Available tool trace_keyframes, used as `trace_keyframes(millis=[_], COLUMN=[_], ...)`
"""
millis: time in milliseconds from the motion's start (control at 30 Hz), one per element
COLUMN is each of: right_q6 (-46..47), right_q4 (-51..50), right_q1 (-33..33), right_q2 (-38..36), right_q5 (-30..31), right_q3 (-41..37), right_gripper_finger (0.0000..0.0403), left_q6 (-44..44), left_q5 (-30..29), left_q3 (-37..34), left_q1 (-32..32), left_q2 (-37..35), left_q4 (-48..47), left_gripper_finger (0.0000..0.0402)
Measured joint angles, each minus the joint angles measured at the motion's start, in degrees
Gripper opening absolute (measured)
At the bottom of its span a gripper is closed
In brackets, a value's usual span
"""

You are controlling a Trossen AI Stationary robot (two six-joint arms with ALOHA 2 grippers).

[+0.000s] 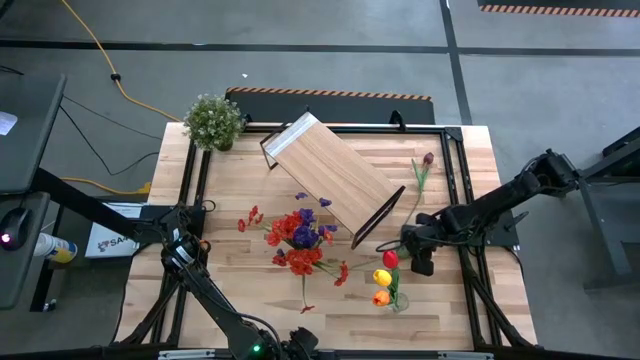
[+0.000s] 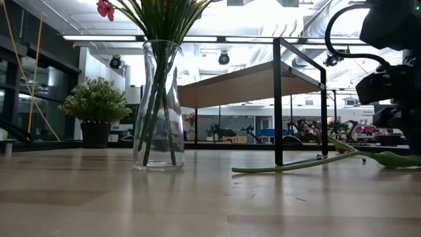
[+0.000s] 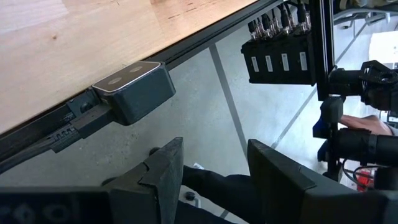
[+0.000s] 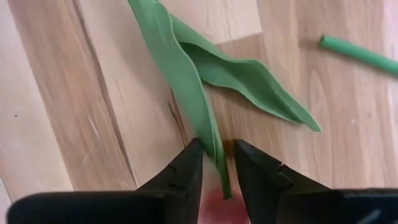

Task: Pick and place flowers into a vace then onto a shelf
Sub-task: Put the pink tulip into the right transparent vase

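A clear glass vase stands on the table with red and purple flowers in it. Red, yellow and orange tulips lie on the table near the right gripper. A dark maroon tulip lies farther back. The shelf stands on its black legs mid-table. My right gripper is open with a narrow gap, low over the red tulip. Its fingers stand on either side of that tulip's green leaf. My left gripper is open, beyond the table's near edge over the floor.
A bushy potted plant stands at the far-left corner. A long green stem lies on the boards right of the vase. A cut stem end lies beside the leaves. A small grey camera is mounted under the table's edge.
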Motion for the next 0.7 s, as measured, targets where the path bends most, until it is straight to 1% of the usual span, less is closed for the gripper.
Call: trace_keyframes(millis=[333, 533, 700], right_q6=[3.42, 3.19, 3.14], right_q4=[-1.69, -1.80, -2.95], right_q1=[0.02, 0.02, 0.02], right_q2=[-0.13, -0.13, -1.37], right_q5=[0.25, -1.60, -3.07], right_q3=[0.09, 0.08, -0.09], right_gripper_finger=[0.0084, 0.0083, 0.0072], left_q6=[0.42, 0.46, 1.38], left_q5=[0.00, 0.00, 0.01], left_q3=[0.00, 0.00, 0.00], left_q1=[0.00, 0.00, 0.00], left_q2=[0.00, 0.00, 0.00], left_q4=[0.00, 0.00, 0.00], left_gripper_finger=[0.0211, 0.0211, 0.0211])
